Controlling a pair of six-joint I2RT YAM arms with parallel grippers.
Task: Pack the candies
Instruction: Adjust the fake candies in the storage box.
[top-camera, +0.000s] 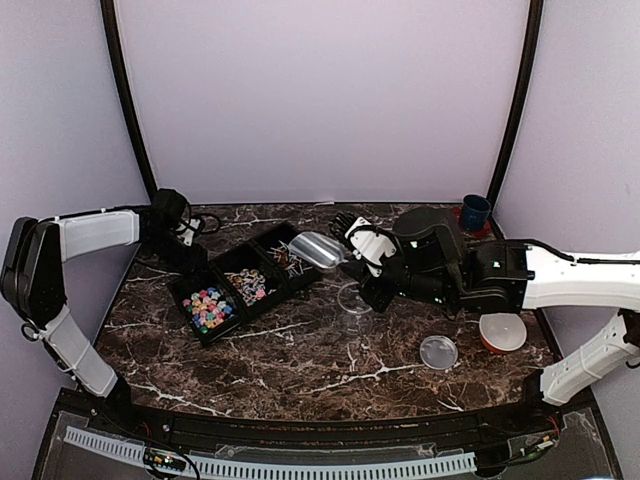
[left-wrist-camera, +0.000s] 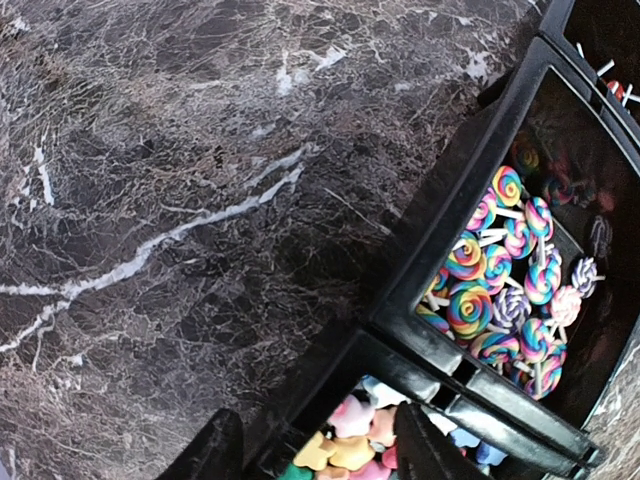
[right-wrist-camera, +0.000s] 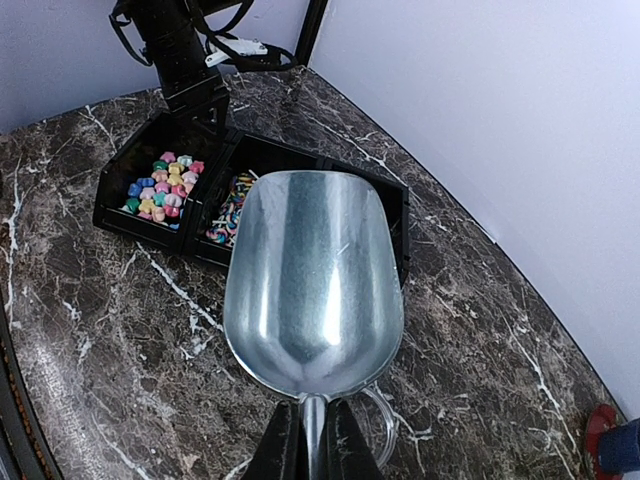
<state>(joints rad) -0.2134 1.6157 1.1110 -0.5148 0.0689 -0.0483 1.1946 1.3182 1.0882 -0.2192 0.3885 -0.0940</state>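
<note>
My left claw (left-wrist-camera: 318, 455) sits at the far left corner of the black tray (top-camera: 192, 322), its fingers (left-wrist-camera: 215, 452) parted astride the outer wall of the end compartment: one outside over the counter (top-camera: 300, 370), the other inside among the sweets. It is loose, not clamped on the wall

My right claw (right-wrist-camera: 313, 445) is clenched on the thin handle of the metal scoop (right-wrist-camera: 312, 275). The scoop is held above the counter, its mouth pointing toward the tray and over the tray's right end. A clear jar (top-camera: 353, 300) stands on the counter just below it, with its lid (top-camera: 438, 352) lying apart nearer my bases

The candies (left-wrist-camera: 510, 280) are all in the tray: pastel stars in the left compartment, swirled lollipops on sticks in the middle, thin sticks with coloured tips in the right one
</note>
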